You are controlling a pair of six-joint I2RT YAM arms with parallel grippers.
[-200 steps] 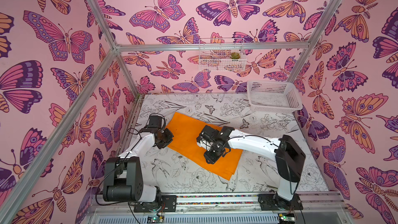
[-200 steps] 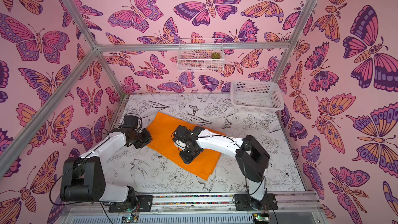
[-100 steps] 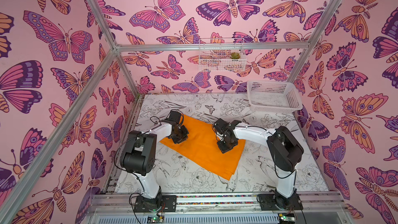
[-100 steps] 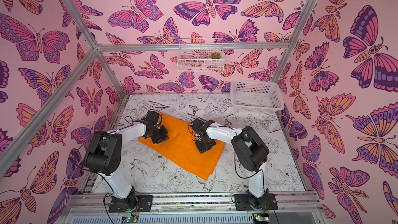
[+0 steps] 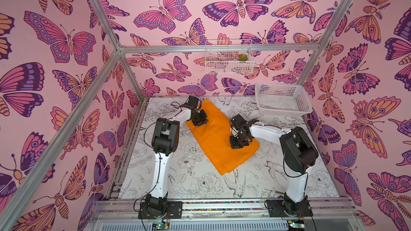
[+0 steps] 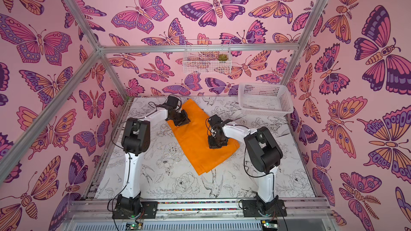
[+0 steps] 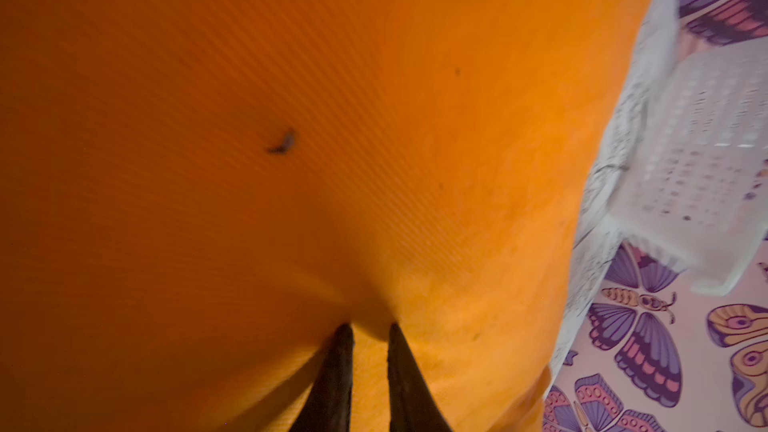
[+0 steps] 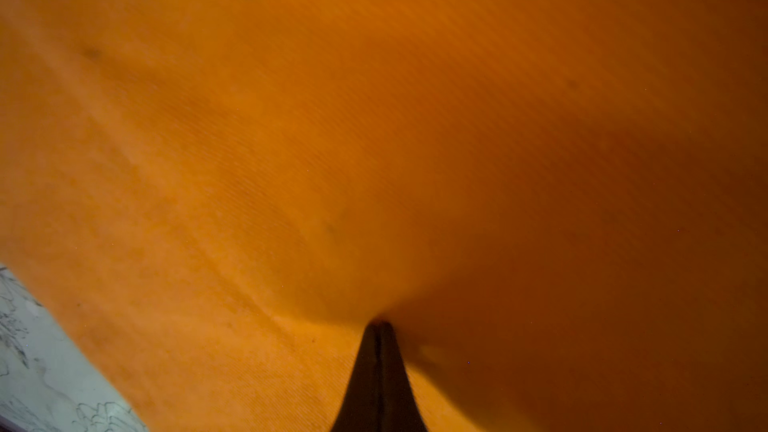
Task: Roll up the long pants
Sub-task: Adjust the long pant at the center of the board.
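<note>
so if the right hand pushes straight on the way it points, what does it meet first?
The long pants: the right hand has its shut tips in a pucker of the orange cloth. Straight beyond that is probably the table.

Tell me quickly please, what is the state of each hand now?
Left hand: closed on a fold of the long pants.
Right hand: closed tight, pinching the long pants at its tips.
</note>
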